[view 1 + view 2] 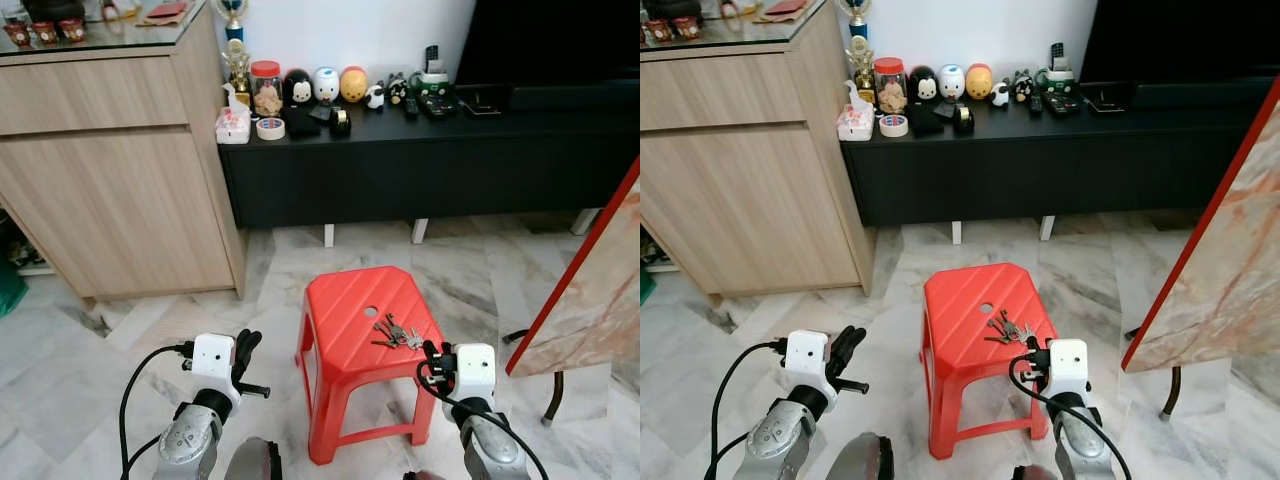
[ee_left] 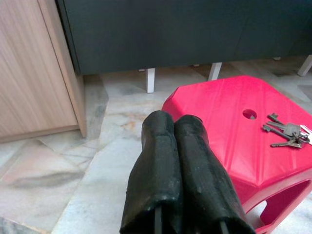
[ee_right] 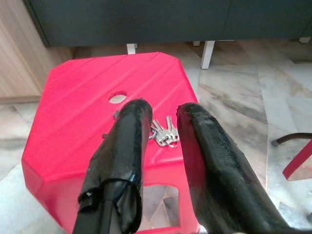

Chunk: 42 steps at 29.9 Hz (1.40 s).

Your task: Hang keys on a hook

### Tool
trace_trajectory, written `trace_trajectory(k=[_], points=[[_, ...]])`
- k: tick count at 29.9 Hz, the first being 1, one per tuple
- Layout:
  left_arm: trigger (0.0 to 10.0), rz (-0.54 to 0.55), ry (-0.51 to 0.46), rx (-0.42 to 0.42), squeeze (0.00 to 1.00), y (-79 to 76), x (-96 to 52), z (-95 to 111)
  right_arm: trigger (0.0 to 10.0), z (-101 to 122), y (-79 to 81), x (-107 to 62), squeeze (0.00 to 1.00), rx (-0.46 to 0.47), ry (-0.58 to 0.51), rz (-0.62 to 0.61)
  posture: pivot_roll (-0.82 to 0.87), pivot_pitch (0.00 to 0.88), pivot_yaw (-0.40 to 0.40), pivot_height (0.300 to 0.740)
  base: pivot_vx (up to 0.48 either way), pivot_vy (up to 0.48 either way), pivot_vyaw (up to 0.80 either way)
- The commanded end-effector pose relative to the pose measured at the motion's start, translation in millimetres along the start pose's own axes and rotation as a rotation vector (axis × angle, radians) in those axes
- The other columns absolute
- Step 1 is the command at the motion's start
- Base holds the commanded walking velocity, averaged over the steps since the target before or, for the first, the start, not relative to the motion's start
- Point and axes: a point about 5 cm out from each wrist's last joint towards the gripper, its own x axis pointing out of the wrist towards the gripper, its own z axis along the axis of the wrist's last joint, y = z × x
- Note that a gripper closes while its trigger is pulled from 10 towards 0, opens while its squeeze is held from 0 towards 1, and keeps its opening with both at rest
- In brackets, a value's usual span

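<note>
L gripper (image 2: 173, 126) nearest, fingers pressed together, hovering over floor just left of red stool (image 1: 345, 320). R gripper (image 3: 163, 114) spread apart, low by stool's right front corner, w/ keys (image 1: 397, 333) just beyond its tips. Keys lie flat on stool top, beside centre hole. Behind: black cabinet (image 1: 420, 160) w/ small figurines.

left end effector (image 2: 173, 126) closed, right end effector (image 3: 163, 114) – parted

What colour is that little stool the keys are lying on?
The stool is bright red plastic; the keys on it are silvery. The left eye view shows it best.
</note>
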Motion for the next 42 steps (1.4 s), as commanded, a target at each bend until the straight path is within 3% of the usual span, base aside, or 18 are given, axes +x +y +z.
trace_trajectory(k=[1, 11, 42], points=[[10.0, -0.005, -0.001, -0.005, 0.00, 0.2, 1.6, 1.9, 10.0, 1.0, -2.8, 1.7, 0.00, 0.018, 0.004, -0.023, -0.01, 0.000, -0.002, 0.640, 0.251, 0.000, 0.00], [10.0, -0.005, -0.003, -0.002, 0.00, 2.6, 2.2, 3.4, 10.0, -9.0, 2.1, -4.9, 0.00, 0.013, 0.029, -0.018, -0.01, 0.000, 0.003, 0.640, 0.279, 0.000, 0.06], [10.0, 0.006, -0.002, -0.005, 0.00, 2.4, 1.7, 1.7, 10.0, -8.8, -2.2, -0.6, 0.00, 0.040, 0.049, -0.045, 0.01, 0.000, -0.009, 0.640, 0.290, 0.000, 0.12]])
